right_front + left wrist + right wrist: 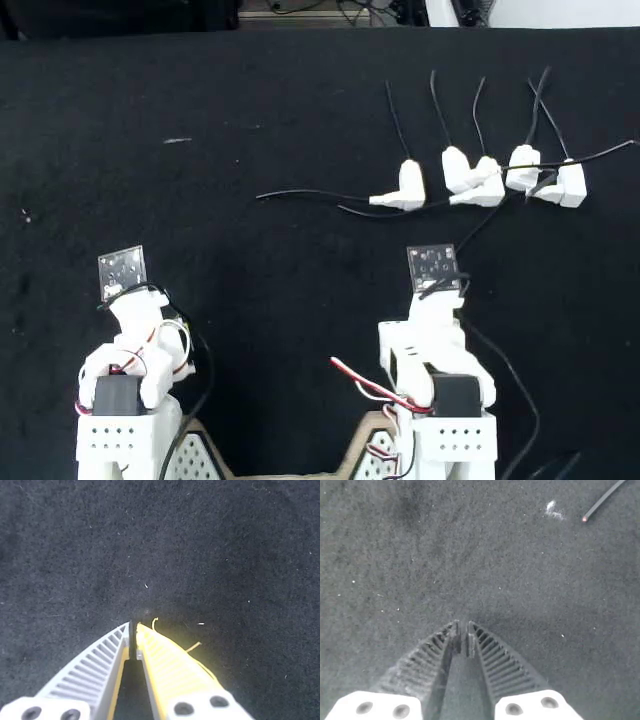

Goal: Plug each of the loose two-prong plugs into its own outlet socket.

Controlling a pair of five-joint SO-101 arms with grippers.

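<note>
Several white plug and socket pieces with thin black cords lie in a row at the far right of the black table: one group (403, 189), a middle group (473, 178) and a right group (548, 178). The pieces in each group touch; whether any prongs are seated I cannot tell. My left gripper (134, 626) is shut with nothing in it and hovers over bare cloth. My right gripper (462, 626) is also shut and empty above the cloth. Both arms, left (130, 345) and right (435, 340), sit folded near the front edge, well short of the plugs.
Black cords (300, 194) trail leftward from the plugs, and another cord (480, 228) runs down toward the right arm. A cord end (600, 502) lies ahead of the right gripper. Square circuit boards top each arm.
</note>
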